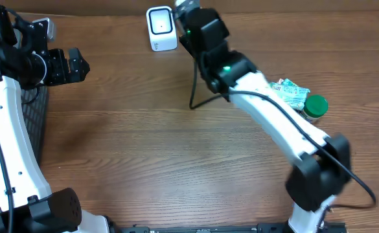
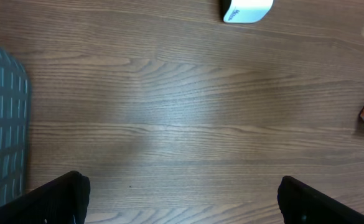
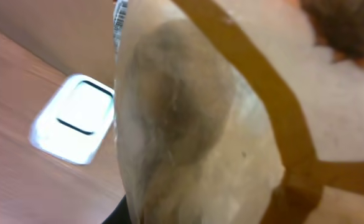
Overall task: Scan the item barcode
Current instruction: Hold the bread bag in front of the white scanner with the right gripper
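The item (image 3: 194,124) is a pale, translucent beige packet that fills most of the right wrist view and hides the fingers. My right gripper (image 1: 185,9) is shut on the item at the far edge of the table, just right of the white barcode scanner (image 1: 161,29). The scanner (image 3: 74,118) shows to the left of the packet, its window facing up. The barcode itself cannot be made out. My left gripper (image 1: 67,65) hangs open at the far left above bare wood, and its fingertips (image 2: 57,198) stand wide apart with nothing between them.
A green-and-white packet (image 1: 290,92) and a green-lidded jar (image 1: 315,107) lie at the right, beside the right arm. A dark mesh basket (image 1: 37,123) stands at the left edge. A black cable (image 1: 192,90) loops from the right gripper back along the right arm.
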